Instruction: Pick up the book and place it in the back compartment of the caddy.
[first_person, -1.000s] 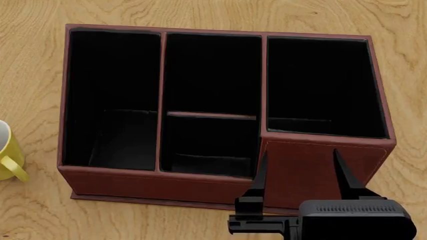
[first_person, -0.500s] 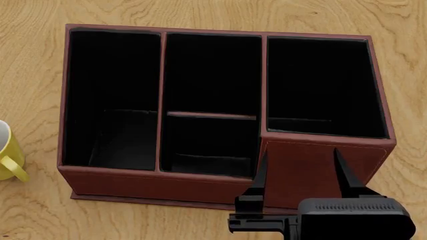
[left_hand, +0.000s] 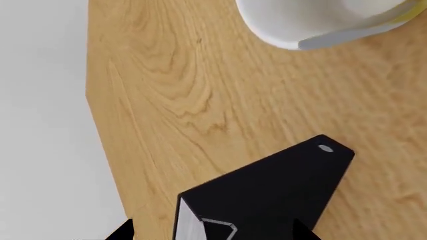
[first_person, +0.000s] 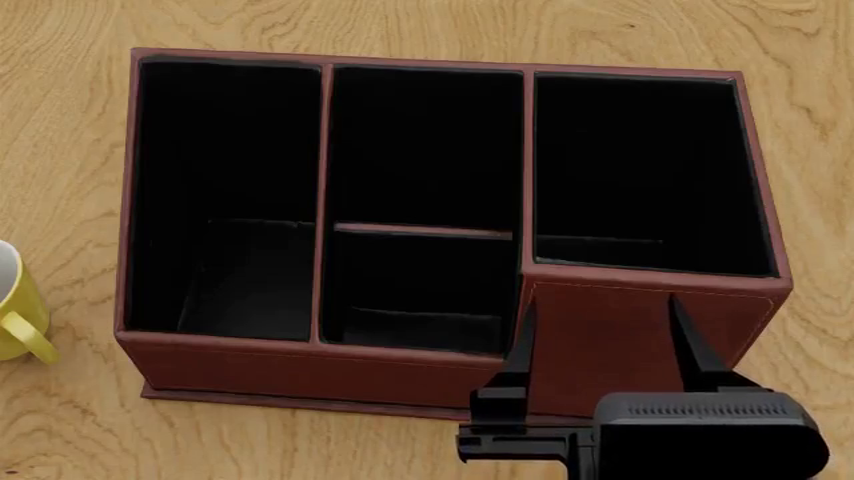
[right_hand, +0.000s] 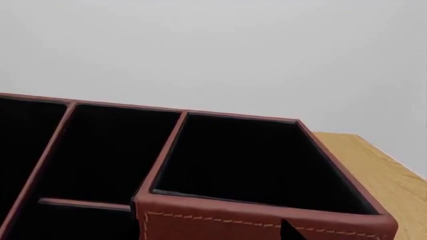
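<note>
The book (left_hand: 267, 195), black with a white page edge, lies flat on the wood close to the table's edge in the left wrist view. My left gripper (left_hand: 213, 233) is open, one dark tip on each side of the book, with bare wood between one tip and the page edge. The head view shows neither. The reddish-brown caddy (first_person: 627, 340) fills the head view; its front compartment (first_person: 416, 290) is the small section under the crossbar (first_person: 422, 231). My right gripper (first_person: 603, 335) hangs open over the caddy's near right wall. In the right wrist view the caddy (right_hand: 260, 220) is close below.
A yellow mug (first_person: 16, 312) with a white inside stands left of the caddy, and the mug (left_hand: 313, 20) also shows beyond the book. The table edge (left_hand: 100, 130) runs beside the book, with white floor past it. Long side sections (first_person: 220, 190) flank the middle column.
My right gripper's black housing has crept very slightly in the head view. The caddy and the mug have not moved.
</note>
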